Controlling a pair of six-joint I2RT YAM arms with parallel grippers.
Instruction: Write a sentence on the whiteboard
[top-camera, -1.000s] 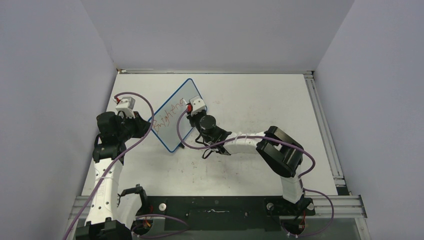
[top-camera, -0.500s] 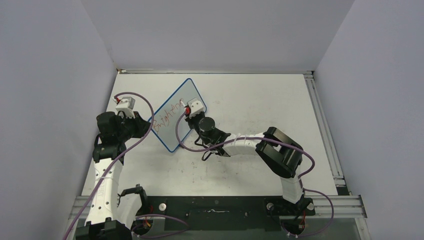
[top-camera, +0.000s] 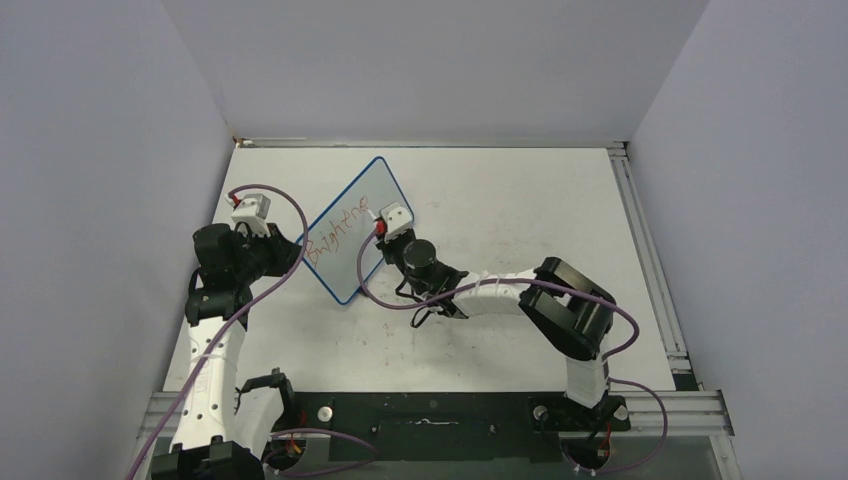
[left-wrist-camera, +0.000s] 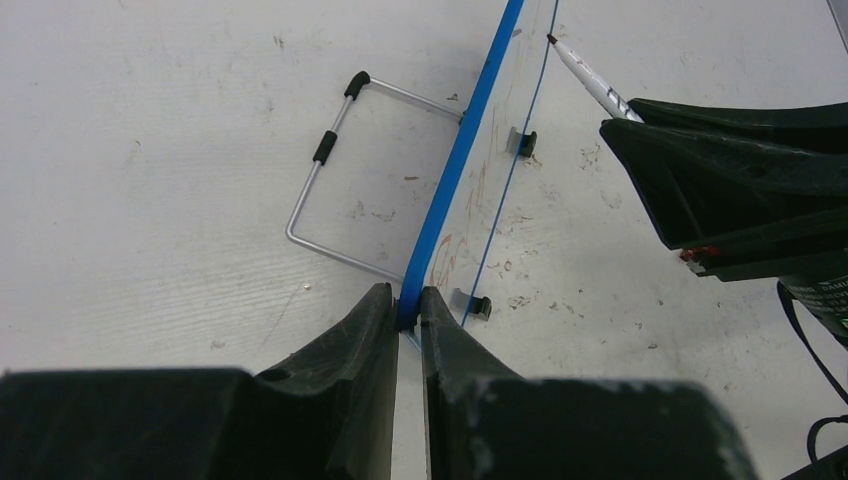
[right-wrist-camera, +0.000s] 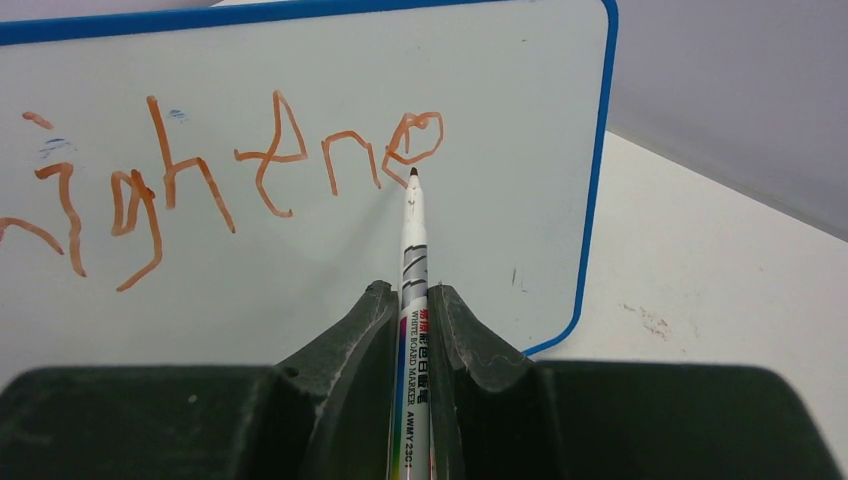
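One word of the sentence (right-wrist-camera: 230, 170), roughly "Brightene", is on the whiteboard (top-camera: 372, 185) propped left of centre on the worktop (top-camera: 520, 200), jaws of the left gripper (left-wrist-camera: 408, 305) pinching its blue edge, those of the right gripper (right-wrist-camera: 412, 300) pinching the marker (right-wrist-camera: 413, 230), tip at the last letter; the rest looks unwritten.

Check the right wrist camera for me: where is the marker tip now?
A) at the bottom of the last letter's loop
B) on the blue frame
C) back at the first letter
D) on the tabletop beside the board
A: the tip of the marker lies at the lower edge of the closing loop of the sentence, well inside the frame of the whiteboard.
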